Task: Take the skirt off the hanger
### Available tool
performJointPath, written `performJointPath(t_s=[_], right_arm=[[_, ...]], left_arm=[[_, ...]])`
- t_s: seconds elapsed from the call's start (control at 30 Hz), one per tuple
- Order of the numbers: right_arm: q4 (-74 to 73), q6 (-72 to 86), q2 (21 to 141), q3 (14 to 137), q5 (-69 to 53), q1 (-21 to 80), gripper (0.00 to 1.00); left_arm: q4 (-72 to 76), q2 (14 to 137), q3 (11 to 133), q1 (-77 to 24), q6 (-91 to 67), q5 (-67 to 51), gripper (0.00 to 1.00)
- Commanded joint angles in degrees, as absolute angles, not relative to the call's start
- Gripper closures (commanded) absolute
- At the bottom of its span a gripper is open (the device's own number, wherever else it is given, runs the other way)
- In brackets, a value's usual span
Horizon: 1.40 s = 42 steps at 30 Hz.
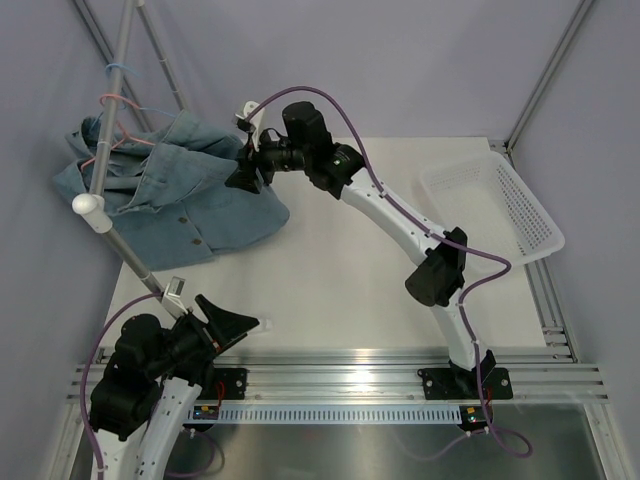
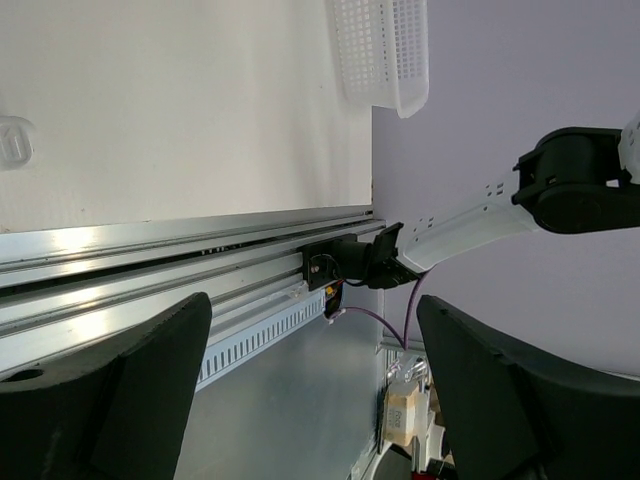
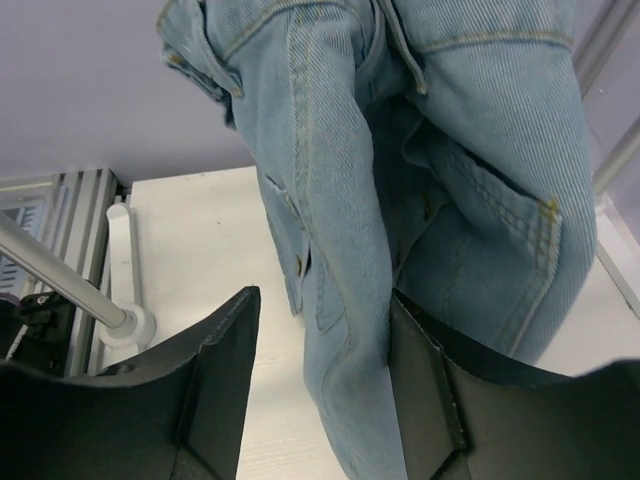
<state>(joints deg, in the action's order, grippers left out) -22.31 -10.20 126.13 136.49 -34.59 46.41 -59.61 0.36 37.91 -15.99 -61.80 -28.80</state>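
A blue denim skirt [image 1: 170, 190] hangs from a pink hanger [image 1: 118, 138] on the slanted grey rail [image 1: 112, 95], and its lower part is spread on the table. My right gripper [image 1: 240, 175] is at the skirt's right edge. In the right wrist view a hanging fold of the skirt [image 3: 420, 150] runs between the jaws of the right gripper [image 3: 322, 298]. The cloth lies against the right finger [image 3: 440, 390], with a gap to the left one, so the jaws stand open. My left gripper [image 1: 235, 325] rests open and empty near its base; the left wrist view shows the left gripper [image 2: 315, 305] holding nothing.
A white mesh basket [image 1: 500, 205] stands at the table's right edge, also seen as the basket [image 2: 385, 50] in the left wrist view. The rail's lower pole [image 1: 135, 262] slants down toward the left arm. An aluminium frame rail [image 1: 350, 380] runs along the near edge.
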Motion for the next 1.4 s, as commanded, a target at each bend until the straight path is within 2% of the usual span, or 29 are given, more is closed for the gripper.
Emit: performJointPath(t_s=[0.0, 0.1, 0.23, 0.43, 0.47, 0.5, 0.9, 1.1, 1.37], right_arm=[[-20.83, -9.32, 127.79, 141.15, -38.23, 47.81, 0.42], [-20.57, -8.35, 129.28, 143.26, -39.37, 47.99, 0.47], [-21.18, -8.00, 130.78, 145.11, -40.16, 47.99, 0.61], [-22.67, -9.05, 131.57, 145.11, -39.99, 48.34, 0.76], [-22.85, -9.23, 131.66, 145.11, -39.82, 48.43, 0.90], [-22.94, -9.32, 131.75, 145.11, -39.81, 48.51, 0.99], [-19.52, -14.15, 131.83, 149.31, -46.40, 49.39, 1.00], [-18.28, -10.81, 133.68, 155.90, -45.71, 50.80, 1.00], [-13.46, -7.48, 134.30, 157.50, -43.68, 53.08, 1.00]], left_arm=[[-57.48, -7.12, 38.06, -15.47, -61.70, -31.55, 0.13], [-57.66, -7.21, 38.06, -15.56, -61.70, -31.90, 0.13], [-57.83, -7.29, 38.23, -15.47, -61.52, -32.08, 0.13], [-57.83, -7.38, 38.06, -15.47, -61.35, -32.34, 0.12], [-58.01, -7.38, 38.06, -15.47, -61.35, -32.52, 0.12], [-58.01, -7.47, 37.88, -15.47, -61.35, -32.61, 0.12], [-57.57, -7.38, 37.27, -15.47, -61.26, -33.22, 0.12], [-57.13, -7.38, 36.56, -15.47, -61.44, -33.66, 0.12], [-56.78, -7.47, 36.12, -15.47, -61.52, -34.01, 0.12]])
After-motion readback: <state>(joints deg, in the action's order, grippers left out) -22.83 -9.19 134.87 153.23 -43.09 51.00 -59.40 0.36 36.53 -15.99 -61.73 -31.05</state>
